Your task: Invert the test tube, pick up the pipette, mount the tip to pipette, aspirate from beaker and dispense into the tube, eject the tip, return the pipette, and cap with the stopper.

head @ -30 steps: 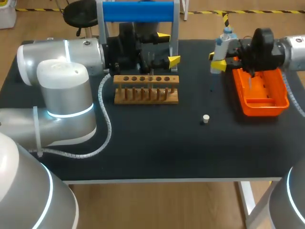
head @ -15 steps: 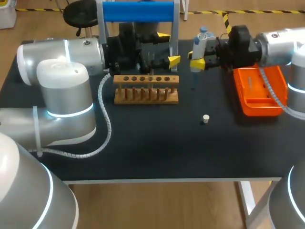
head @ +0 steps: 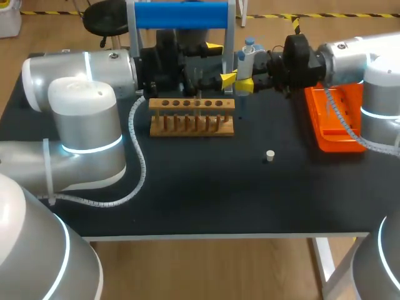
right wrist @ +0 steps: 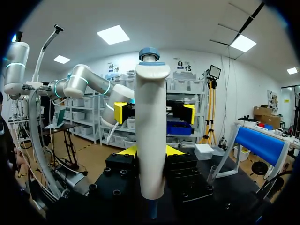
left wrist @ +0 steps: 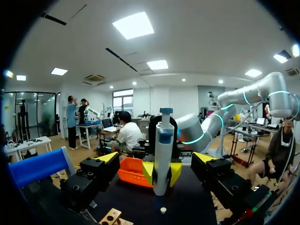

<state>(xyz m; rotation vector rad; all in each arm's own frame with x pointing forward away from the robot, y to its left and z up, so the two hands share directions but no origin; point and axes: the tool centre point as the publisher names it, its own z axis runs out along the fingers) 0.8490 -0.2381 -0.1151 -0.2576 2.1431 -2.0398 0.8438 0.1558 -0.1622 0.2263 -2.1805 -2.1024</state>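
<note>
Evidently one pipette (head: 248,58), perhaps one stopper (head: 270,155).

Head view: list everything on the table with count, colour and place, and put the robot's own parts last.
light wooden test tube rack: one, brown, middle of the black table, in front of the left gripper.
small round white stopper: one, white, on the table, right of the rack and nearer the front.
orange plastic tray: one, orange, right side of the table.
white and blue plastic pipette: one, upright above the table.
blue bar on a metal frame: one, far edge.
left gripper: black, yellow tips, open, behind the rack.
right gripper: black, yellow tips, shut on the pipette.
</note>
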